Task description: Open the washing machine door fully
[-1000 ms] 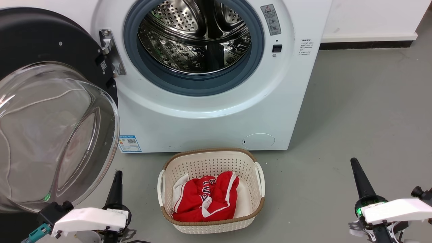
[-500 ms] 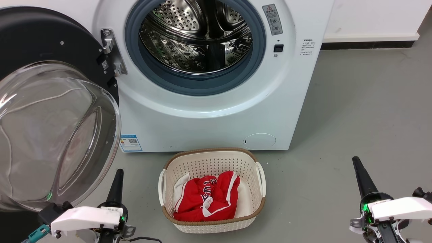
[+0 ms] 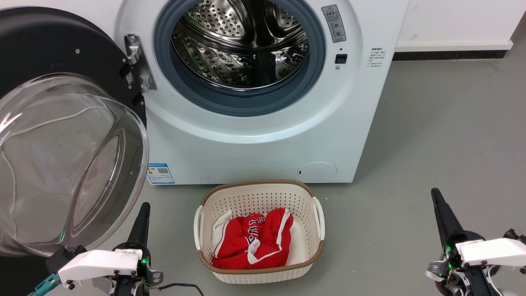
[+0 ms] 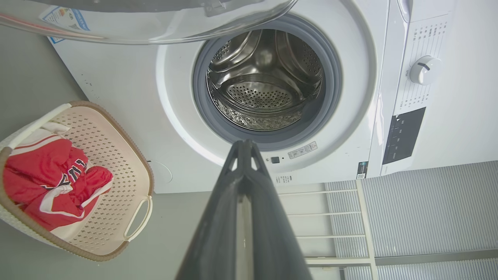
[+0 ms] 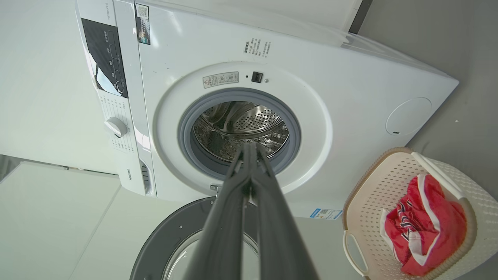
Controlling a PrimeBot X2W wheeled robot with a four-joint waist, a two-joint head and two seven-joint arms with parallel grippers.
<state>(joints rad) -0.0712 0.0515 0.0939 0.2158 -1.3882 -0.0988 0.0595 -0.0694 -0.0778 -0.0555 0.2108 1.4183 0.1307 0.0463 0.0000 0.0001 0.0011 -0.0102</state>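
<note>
The washing machine door (image 3: 61, 135) stands swung out on its hinge (image 3: 137, 61) left of the open drum (image 3: 240, 41), the left gripper (image 3: 144, 207) just below it with fingers (image 3: 141, 225) pressed together, empty; the basket (image 3: 259, 183) sits on the floor (image 3: 431, 135) before the machine (image 3: 246, 152); the right gripper (image 3: 434, 194), rightmost, is likewise closed, empty.

One washer (image 3: 246, 156), door (image 3: 41, 41), basket (image 3: 259, 183), garment (image 3: 242, 244); two end effectors (image 3: 144, 205) (image 3: 434, 191).

Place: laundry room | Signs: white front-loading washing machine (image 3: 246, 152); laundry basket (image 3: 259, 183) with red garment (image 3: 250, 242); bare grey floor (image 3: 431, 123); plain white wall (image 3: 452, 20)
</note>
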